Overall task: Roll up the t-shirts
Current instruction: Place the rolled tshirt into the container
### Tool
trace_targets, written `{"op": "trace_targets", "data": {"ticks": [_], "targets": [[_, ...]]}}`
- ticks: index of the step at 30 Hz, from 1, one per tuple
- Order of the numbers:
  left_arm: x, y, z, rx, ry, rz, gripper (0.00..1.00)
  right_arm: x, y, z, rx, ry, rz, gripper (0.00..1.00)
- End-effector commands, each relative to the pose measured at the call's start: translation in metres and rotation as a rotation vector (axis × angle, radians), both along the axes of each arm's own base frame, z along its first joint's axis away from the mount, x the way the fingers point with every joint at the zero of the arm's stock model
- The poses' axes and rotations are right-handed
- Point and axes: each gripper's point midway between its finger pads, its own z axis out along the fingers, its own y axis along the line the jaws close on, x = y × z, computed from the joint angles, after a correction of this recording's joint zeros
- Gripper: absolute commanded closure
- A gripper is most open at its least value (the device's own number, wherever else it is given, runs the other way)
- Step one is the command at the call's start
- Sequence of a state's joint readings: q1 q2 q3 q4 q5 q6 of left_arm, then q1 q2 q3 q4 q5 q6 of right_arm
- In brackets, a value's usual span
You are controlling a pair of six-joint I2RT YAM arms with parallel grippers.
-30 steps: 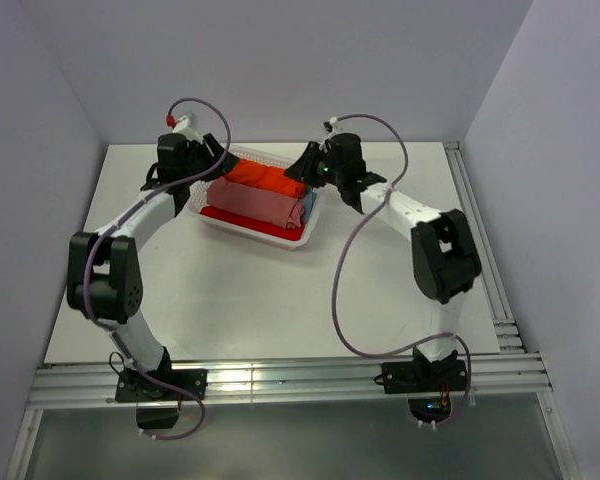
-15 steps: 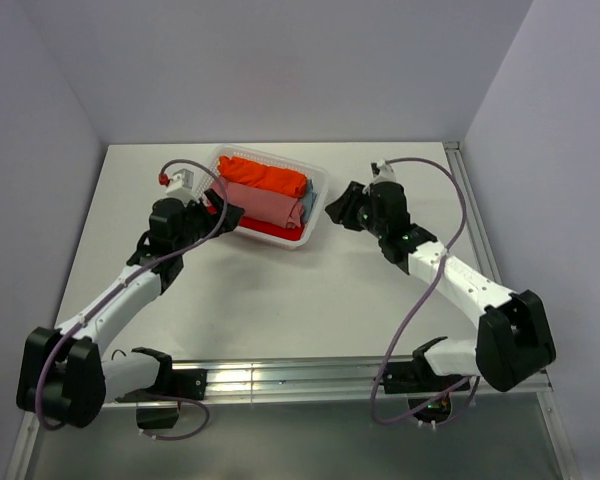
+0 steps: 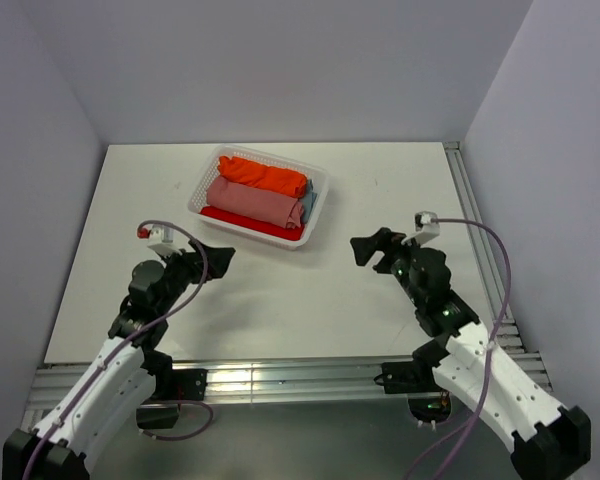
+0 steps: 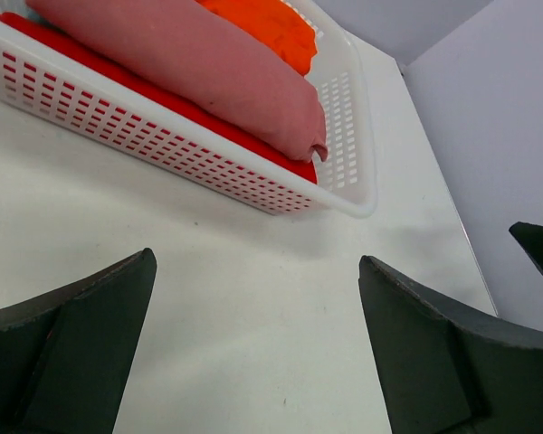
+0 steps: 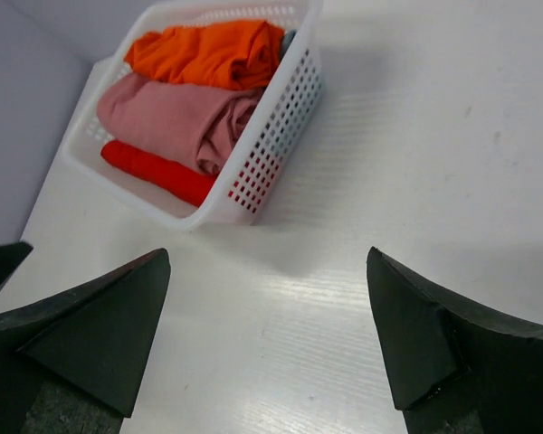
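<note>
The t-shirts lie as rolls in a white lattice basket (image 3: 318,196) at the table's back middle: an orange roll (image 3: 265,175), a salmon-pink roll (image 3: 255,201), a red roll (image 3: 248,222) and a sliver of light blue cloth (image 3: 308,204). My left gripper (image 3: 210,258) hangs open over bare table, in front of and left of the basket. My right gripper (image 3: 372,247) is open too, off the basket's front right. The left wrist view has the pink roll (image 4: 199,63) beyond my empty left gripper (image 4: 258,262). Ahead of my empty right gripper (image 5: 268,257) in the right wrist view is the orange roll (image 5: 208,50).
A metal rail (image 3: 280,378) runs along the near table edge, and another (image 3: 480,250) along the right side. Grey walls close in the back and both sides. White table surface (image 3: 280,290) lies between the two grippers.
Both arms have drawn back from the basket towards the near edge, the left to the front left and the right to the front right. Both sets of jaws have spread wide; the rolls stayed put.
</note>
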State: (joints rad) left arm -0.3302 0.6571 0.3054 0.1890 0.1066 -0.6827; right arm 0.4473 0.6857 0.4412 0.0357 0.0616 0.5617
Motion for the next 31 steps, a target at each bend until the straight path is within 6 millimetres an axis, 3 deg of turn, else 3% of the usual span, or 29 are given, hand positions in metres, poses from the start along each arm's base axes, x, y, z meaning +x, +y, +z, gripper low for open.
{"op": "trace_targets", "data": {"ticks": [1, 2, 5, 13, 31], "targets": [[-0.011, 0.009, 0.007, -0.011, -0.063, 0.028, 0.01, -0.007, -0.031, -0.011, -0.047, -0.042, -0.129, 0.04], [-0.013, 0.012, 0.005, 0.003, -0.073, 0.035, 0.01, -0.011, -0.038, 0.002, -0.026, -0.097, -0.158, 0.04], [-0.019, 0.019, -0.006, 0.029, -0.078, 0.056, 0.00, -0.021, -0.043, -0.006, -0.038, -0.132, -0.145, 0.04], [-0.022, 0.007, -0.026, 0.036, -0.006, -0.013, 0.01, -0.026, -0.045, -0.033, -0.063, -0.030, -0.151, 0.04], [-0.025, 0.007, -0.027, 0.052, -0.018, -0.028, 0.01, -0.028, -0.045, -0.035, -0.025, -0.087, -0.151, 0.04]]}}
